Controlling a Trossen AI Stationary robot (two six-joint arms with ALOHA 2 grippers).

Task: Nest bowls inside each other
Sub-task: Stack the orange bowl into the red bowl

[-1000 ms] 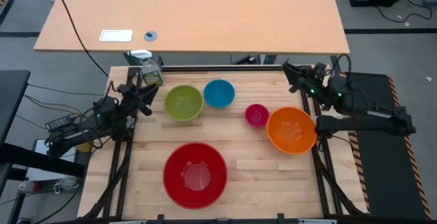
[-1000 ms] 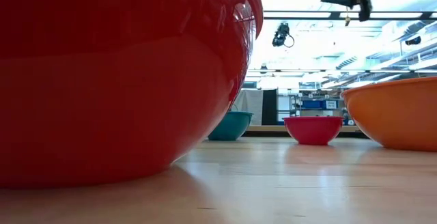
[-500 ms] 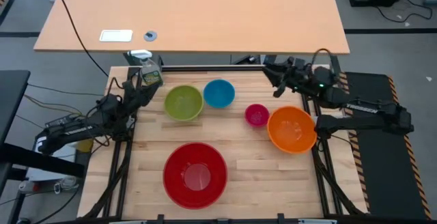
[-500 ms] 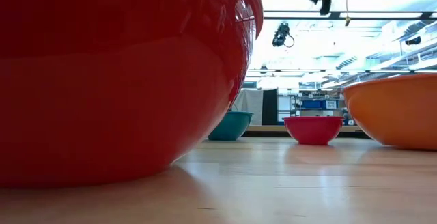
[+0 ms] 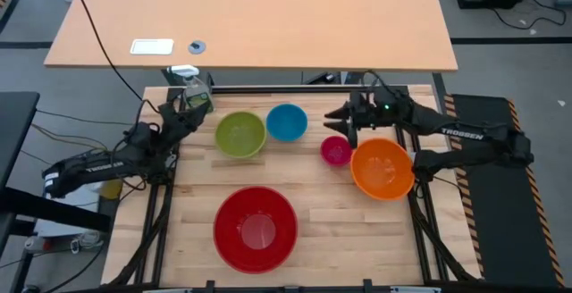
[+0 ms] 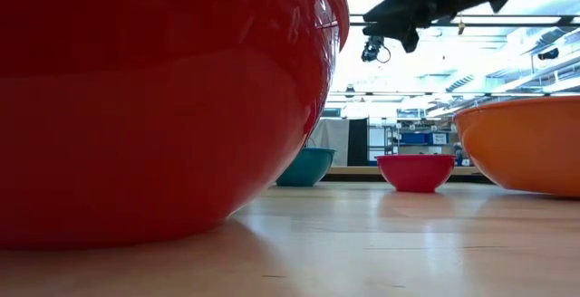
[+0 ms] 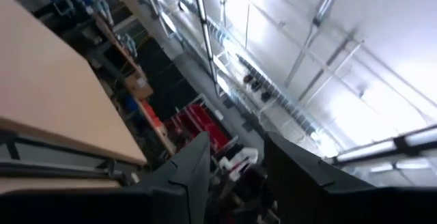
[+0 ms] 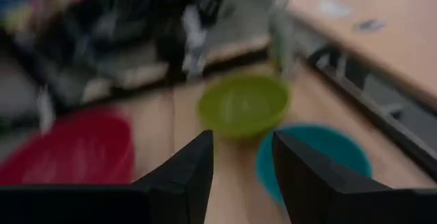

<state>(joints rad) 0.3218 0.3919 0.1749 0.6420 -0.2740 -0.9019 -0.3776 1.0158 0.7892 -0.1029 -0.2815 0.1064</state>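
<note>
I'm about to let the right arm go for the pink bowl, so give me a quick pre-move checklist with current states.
1. Right tool empty, fingers apart: ok.
2. Right tool above the table beside the pink bowl, not touching it: ok.
3. Pink bowl upright and empty, right up against the orange bowl: ok.
4. Blue bowl and yellow-green bowl upright and empty: ok.
5. Red bowl empty: ok.
6. Left tool off at the table's left edge by the spray bottle, empty: ok.
</note>
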